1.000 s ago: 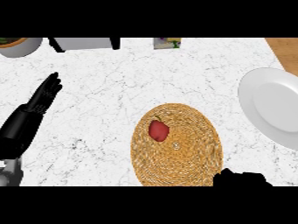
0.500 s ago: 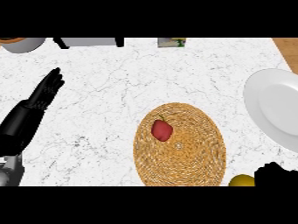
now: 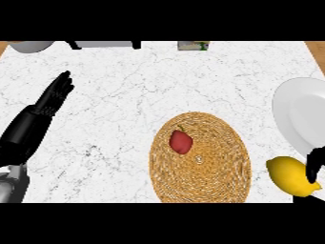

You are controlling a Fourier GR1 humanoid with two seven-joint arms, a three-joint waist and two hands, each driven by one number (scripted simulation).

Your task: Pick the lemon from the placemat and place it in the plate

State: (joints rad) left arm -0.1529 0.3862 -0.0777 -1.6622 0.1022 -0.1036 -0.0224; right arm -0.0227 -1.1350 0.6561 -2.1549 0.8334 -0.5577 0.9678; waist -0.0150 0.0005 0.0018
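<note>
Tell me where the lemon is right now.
In the head view the lemon is at lower right, held in the right hand, between the placemat and the plate.

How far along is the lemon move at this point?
Done: the lemon is off the placemat, held in the right hand. In hand: carrying it toward the plate. Left: setting it on the plate. The left hand rests open.

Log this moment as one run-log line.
stage: carrying | right hand: shut on lemon, off placemat | plate: holds nothing | left hand: open, resting | red item: on placemat
</note>
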